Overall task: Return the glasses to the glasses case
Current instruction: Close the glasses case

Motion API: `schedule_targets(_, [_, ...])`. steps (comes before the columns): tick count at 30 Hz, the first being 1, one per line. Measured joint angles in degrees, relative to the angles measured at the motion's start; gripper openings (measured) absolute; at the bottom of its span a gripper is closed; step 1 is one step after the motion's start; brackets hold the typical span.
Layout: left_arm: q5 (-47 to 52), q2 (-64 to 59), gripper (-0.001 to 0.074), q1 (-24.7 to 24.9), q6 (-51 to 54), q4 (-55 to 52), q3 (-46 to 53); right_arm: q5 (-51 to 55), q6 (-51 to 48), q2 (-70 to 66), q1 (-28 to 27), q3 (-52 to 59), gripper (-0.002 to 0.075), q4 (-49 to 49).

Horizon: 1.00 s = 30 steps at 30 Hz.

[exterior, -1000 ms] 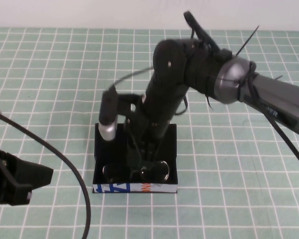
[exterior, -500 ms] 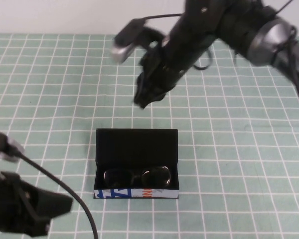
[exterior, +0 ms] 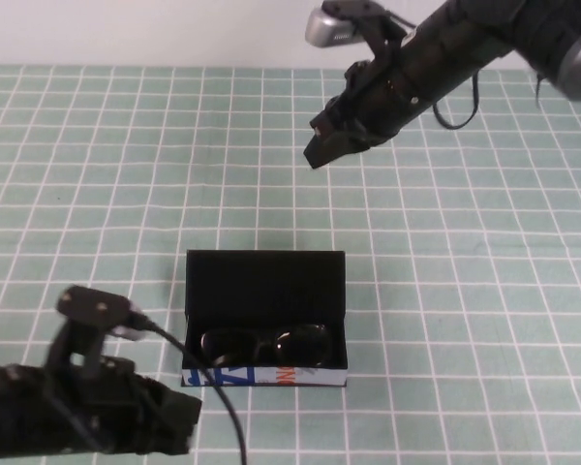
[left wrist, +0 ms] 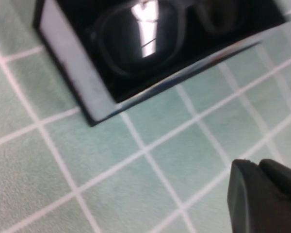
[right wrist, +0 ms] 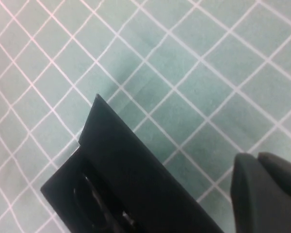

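The black glasses case [exterior: 264,274] lies open at the table's middle, lid back, white printed strip facing front. The black-framed glasses [exterior: 266,343] lie inside it along the front wall. My right gripper [exterior: 316,155] is shut and empty, held in the air behind the case and slightly to its right. My left gripper [exterior: 188,422] is shut and empty, low by the case's front left corner. The left wrist view shows the glasses [left wrist: 145,29] in the case [left wrist: 70,70] beyond the left gripper [left wrist: 256,167]. The right wrist view shows the case [right wrist: 131,170] below the right gripper [right wrist: 256,161].
A green mat with a white grid [exterior: 107,165] covers the table. A white wall edge [exterior: 126,29] runs along the back. The left arm's black cable [exterior: 218,407] loops just in front of the case's left corner.
My right gripper has lifted out of the case, leaving the glasses inside, and has drawn back and to the right. My left arm has moved right toward the case's front left corner.
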<state>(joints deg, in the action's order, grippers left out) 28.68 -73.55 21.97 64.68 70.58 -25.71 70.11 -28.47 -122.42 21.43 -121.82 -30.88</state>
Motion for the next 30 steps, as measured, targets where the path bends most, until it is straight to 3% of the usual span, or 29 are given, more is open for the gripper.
schedule_targets(4, [-4.1,-6.5,-0.0002,2.7,4.6,6.4,-0.4,0.0,0.0,-3.0,0.0,0.0,-0.0011,-1.1])
schedule_targets(12, [-4.6,-15.4,-0.0002,3.1,12.4,16.4,-5.0,-0.5,-0.6,-8.7,0.0,0.0,-0.0011,-2.1])
schedule_targets(30, [-4.6,-18.7,-0.0002,3.1,14.2,17.5,-7.6,-0.3,-0.8,-11.6,1.6,0.0,-0.0011,-5.3])
